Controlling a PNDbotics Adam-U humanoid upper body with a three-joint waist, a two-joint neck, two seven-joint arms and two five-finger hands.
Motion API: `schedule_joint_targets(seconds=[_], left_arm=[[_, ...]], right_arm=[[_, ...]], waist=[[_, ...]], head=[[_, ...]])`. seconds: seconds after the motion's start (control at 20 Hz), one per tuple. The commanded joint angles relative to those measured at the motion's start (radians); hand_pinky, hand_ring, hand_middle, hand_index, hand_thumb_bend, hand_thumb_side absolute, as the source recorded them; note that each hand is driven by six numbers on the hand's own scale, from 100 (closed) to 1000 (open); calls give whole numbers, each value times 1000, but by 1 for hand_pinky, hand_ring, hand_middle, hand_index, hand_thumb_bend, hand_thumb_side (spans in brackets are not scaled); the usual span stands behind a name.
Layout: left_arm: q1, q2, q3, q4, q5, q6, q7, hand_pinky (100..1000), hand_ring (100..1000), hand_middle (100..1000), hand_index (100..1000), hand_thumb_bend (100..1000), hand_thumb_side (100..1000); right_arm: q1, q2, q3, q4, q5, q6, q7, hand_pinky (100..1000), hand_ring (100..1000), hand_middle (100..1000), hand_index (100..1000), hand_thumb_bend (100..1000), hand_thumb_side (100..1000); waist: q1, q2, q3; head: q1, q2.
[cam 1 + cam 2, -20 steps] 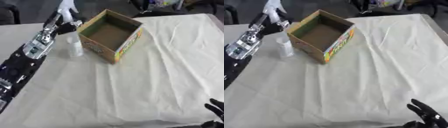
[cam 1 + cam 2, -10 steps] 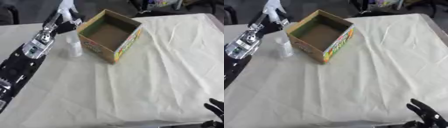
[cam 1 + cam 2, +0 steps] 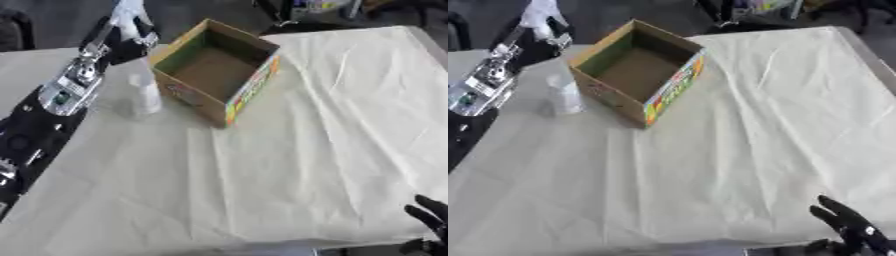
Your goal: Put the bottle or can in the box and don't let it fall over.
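Left hand (image 3: 129,31), fingers unclear, is around the neck of the upright bottle (image 3: 143,96) left of the box (image 3: 214,67); right hand (image 3: 846,226) idles open, near right.

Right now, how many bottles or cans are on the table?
1. A clear plastic bottle stands upright on the white tablecloth, just left of the open cardboard box, with the left hand around its neck. The box interior that shows looks empty; nothing else of the kind is visible.

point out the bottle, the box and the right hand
bottle (image 3: 144,95), left eye view, on its pale body
box (image 3: 251,90), left eye view, on its printed side wall
right hand (image 3: 849,227), right eye view, on its dark fingers
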State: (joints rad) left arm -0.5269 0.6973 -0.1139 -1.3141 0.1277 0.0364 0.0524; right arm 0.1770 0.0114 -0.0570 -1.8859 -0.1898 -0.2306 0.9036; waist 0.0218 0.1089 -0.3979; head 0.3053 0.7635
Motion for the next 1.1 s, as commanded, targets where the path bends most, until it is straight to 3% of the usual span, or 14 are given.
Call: schedule_joint_targets(seconds=[0.05,0.8,1.1], left_arm=[[-21,44,10,-22,9,-1,4,877,901,403,681,155,311],[-9,57,23,-41,60,1,3,844,773,201,527,111,304],[1,67,33,-58,93,-1,7,838,749,167,500,100,297]], right_arm=[[-5,-10,1,-10,1,-3,3,652,1000,1000,1000,100,470],[-2,-12,1,-13,2,-7,3,652,1000,1000,1000,100,470],[-1,-13,0,-14,3,-9,3,653,1000,1000,1000,100,470]], waist=[[-1,-9,0],[-2,-9,6],[-2,-9,8]], head=[[-5,6],[-17,6],[-22,6]])
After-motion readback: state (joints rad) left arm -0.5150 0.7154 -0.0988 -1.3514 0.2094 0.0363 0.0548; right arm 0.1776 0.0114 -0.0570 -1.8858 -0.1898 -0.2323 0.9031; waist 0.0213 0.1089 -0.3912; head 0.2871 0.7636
